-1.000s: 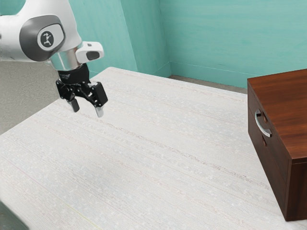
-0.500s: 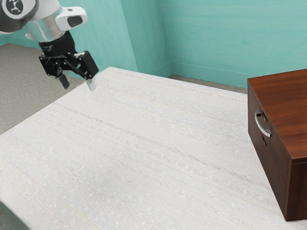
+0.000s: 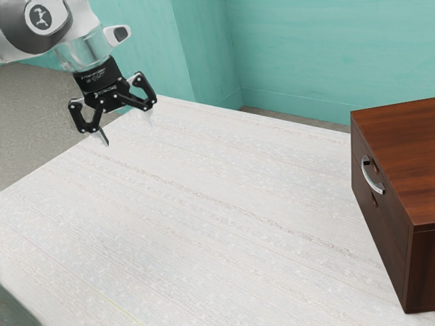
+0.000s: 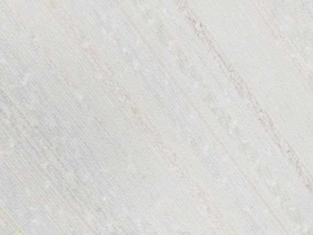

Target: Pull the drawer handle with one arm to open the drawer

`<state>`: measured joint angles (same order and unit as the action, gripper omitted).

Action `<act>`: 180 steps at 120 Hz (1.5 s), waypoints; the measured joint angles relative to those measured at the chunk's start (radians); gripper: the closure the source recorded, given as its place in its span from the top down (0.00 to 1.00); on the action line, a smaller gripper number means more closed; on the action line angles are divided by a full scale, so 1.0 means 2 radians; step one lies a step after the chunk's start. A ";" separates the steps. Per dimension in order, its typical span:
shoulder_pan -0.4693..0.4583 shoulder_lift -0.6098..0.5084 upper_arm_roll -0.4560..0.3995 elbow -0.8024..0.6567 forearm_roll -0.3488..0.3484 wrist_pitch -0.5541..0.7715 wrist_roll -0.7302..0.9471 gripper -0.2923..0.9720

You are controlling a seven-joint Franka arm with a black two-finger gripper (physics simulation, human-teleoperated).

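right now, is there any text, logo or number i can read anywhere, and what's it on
No words or numbers can be read.
On the arm's joint cap: a white emblem, no letters.
On the hand: small white print on its body, too small to read.
The drawer box, its handle and the table: no text.

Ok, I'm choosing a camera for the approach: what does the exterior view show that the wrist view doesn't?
Exterior view: the open pincer at the exterior view's upper left, far from the curved metal drawer handle on the brown wooden cabinet at the right, plus teal walls. Wrist view: a close-up of the table, its pale streaked grain under the hand. Both: that same whitish table.
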<state>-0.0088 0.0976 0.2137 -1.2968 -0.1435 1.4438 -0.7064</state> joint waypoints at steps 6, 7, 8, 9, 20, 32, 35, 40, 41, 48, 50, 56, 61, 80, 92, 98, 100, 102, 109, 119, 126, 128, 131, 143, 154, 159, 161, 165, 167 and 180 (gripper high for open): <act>-0.034 0.008 -0.001 0.000 -0.001 0.008 -0.023 0.77; -0.038 0.010 -0.001 0.000 -0.001 0.009 -0.026 0.77; -0.042 0.011 -0.001 0.000 -0.001 0.011 -0.030 0.77; -0.045 0.012 -0.002 0.000 -0.001 0.012 -0.033 0.77; -0.059 0.023 -0.002 -0.001 -0.002 0.029 -0.068 0.77; -0.055 0.032 -0.014 -0.001 -0.002 0.048 -0.101 0.77; -0.055 0.034 -0.020 -0.001 -0.003 0.055 -0.108 0.77; -0.056 0.039 -0.030 -0.001 -0.003 0.066 -0.119 0.77; -0.056 0.040 -0.032 -0.001 -0.003 0.068 -0.121 0.77; -0.058 0.045 -0.039 -0.001 -0.004 0.081 -0.135 0.77; -0.058 0.046 -0.040 -0.001 -0.006 0.085 -0.139 0.77; -0.057 0.047 -0.042 -0.001 -0.009 0.097 -0.150 0.77; -0.057 0.047 -0.043 -0.002 -0.011 0.107 -0.158 0.77; -0.061 0.056 -0.044 -0.006 -0.014 0.147 -0.182 0.77; -0.065 0.063 -0.044 -0.006 -0.016 0.173 -0.202 0.77; -0.066 0.066 -0.044 -0.007 -0.016 0.186 -0.212 0.77; -0.067 0.067 -0.044 -0.007 -0.016 0.190 -0.215 0.77; -0.068 0.067 -0.044 -0.007 -0.016 0.193 -0.218 0.77; -0.074 0.071 -0.044 -0.008 -0.015 0.205 -0.227 0.77; -0.080 0.076 -0.044 -0.008 -0.015 0.222 -0.232 0.77; -0.085 0.078 -0.044 -0.008 -0.016 0.233 -0.229 0.77; -0.086 0.078 -0.044 -0.008 -0.016 0.236 -0.228 0.77; -0.088 0.080 -0.044 -0.008 -0.016 0.240 -0.226 0.77; -0.094 0.091 -0.044 -0.010 -0.017 0.257 -0.220 0.77; -0.100 0.101 -0.045 -0.011 -0.017 0.272 -0.215 0.77; -0.103 0.105 -0.048 -0.011 -0.017 0.278 -0.213 0.77; -0.103 0.107 -0.050 -0.011 -0.017 0.281 -0.212 0.77; -0.105 0.110 -0.054 -0.010 -0.017 0.286 -0.211 0.77; -0.105 0.111 -0.055 -0.010 -0.017 0.288 -0.210 0.77; -0.106 0.118 -0.059 -0.011 -0.021 0.306 -0.206 0.77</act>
<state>-0.2210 0.3343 0.0957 -1.3183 -0.1855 2.0567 -1.1184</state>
